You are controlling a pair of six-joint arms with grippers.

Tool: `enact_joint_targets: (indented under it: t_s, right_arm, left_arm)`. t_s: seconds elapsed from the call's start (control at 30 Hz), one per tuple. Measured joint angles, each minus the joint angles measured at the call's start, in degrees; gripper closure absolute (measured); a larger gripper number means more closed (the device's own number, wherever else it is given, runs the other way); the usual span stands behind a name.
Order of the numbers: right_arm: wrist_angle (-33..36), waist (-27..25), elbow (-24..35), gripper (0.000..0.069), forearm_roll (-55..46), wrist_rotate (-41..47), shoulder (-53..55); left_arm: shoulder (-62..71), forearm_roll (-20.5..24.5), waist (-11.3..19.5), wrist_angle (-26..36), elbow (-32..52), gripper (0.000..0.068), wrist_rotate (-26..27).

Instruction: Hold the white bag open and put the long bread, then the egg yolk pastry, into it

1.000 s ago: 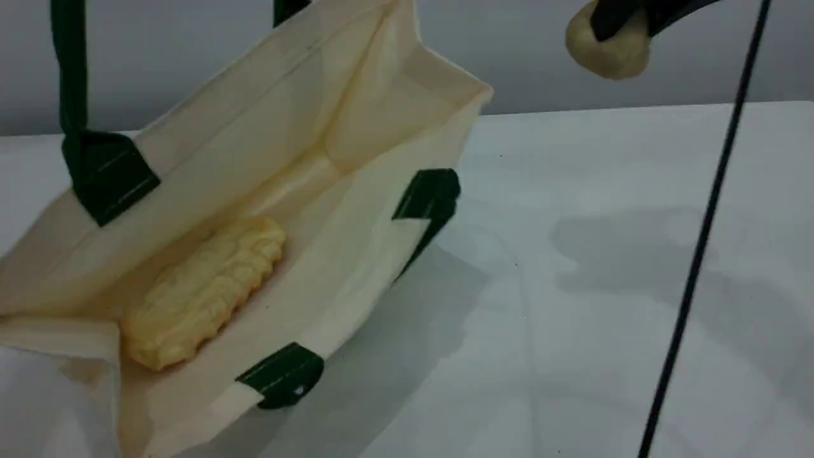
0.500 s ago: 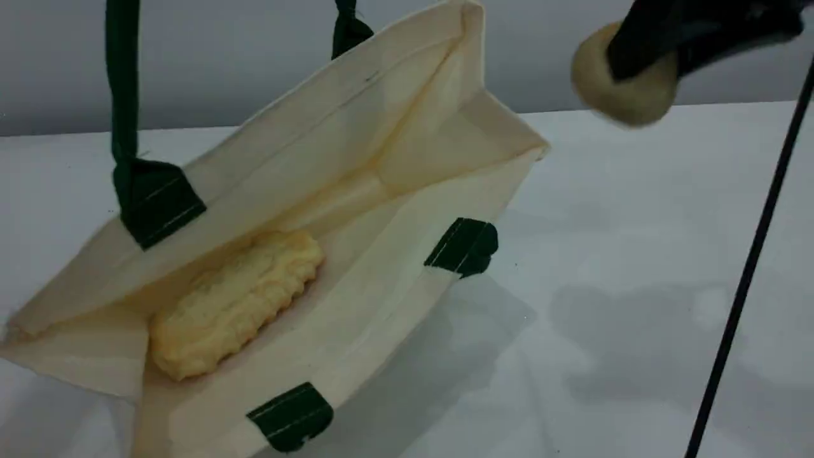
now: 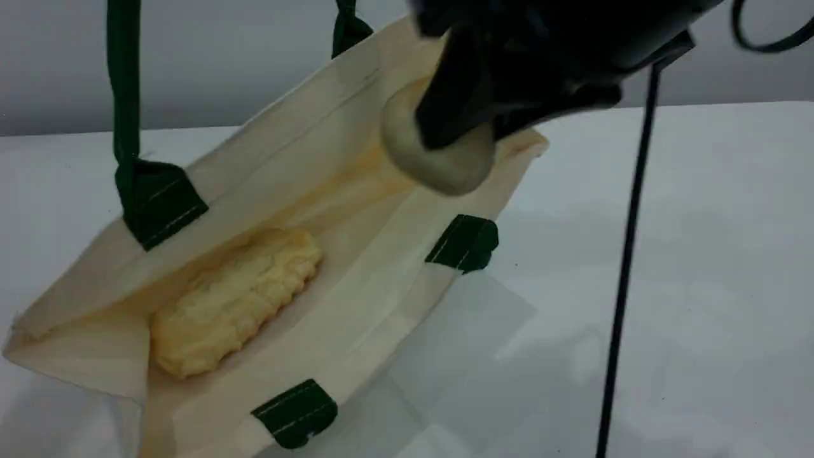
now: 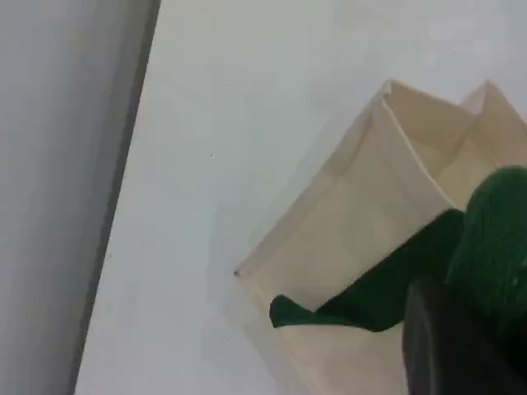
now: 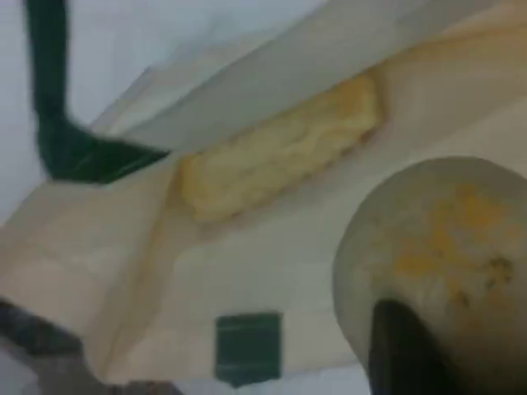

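Note:
The white bag [image 3: 356, 267] lies tilted with its mouth wide open, one dark green handle [image 3: 124, 76] pulled straight up out of the scene view. The ridged long bread [image 3: 235, 299] lies inside on the lower wall. My right gripper [image 3: 458, 127] is shut on the round beige egg yolk pastry [image 3: 439, 156], which hangs over the bag's far right end, just above the rim. The right wrist view shows the pastry [image 5: 445, 247] close up, with the bread [image 5: 280, 148] below it in the bag. In the left wrist view my left gripper [image 4: 457, 346] is shut on the green handle [image 4: 387, 284] above the bag [image 4: 370, 206].
A thin black cable [image 3: 626, 254] hangs down across the right half of the scene. The white table [image 3: 699, 222] stretches out to the right of the bag, with a grey wall [image 3: 222, 57] behind it.
My right gripper has carried the pastry left and down, from the top right corner to over the bag's mouth. The bag shifted right a second ago and has stayed put since.

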Motion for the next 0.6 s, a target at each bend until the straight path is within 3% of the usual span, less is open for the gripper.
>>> enact_joint_targets:
  t_s: [0.23, 0.6]
  right_arm:
    - [-6.2, 1.5, -0.6, 0.0476, 2.7, -2.9, 5.8]
    - [-12.3, 1.5, -6.5, 0.0476, 4.1, -5.3, 16.6]
  left_arm:
    - [0.0, -2.0, 0.0, 0.0, 0.0, 0.0602, 0.0]
    - [-0.1, -2.7, 0.0, 0.0, 0.0, 0.0602, 0.0]
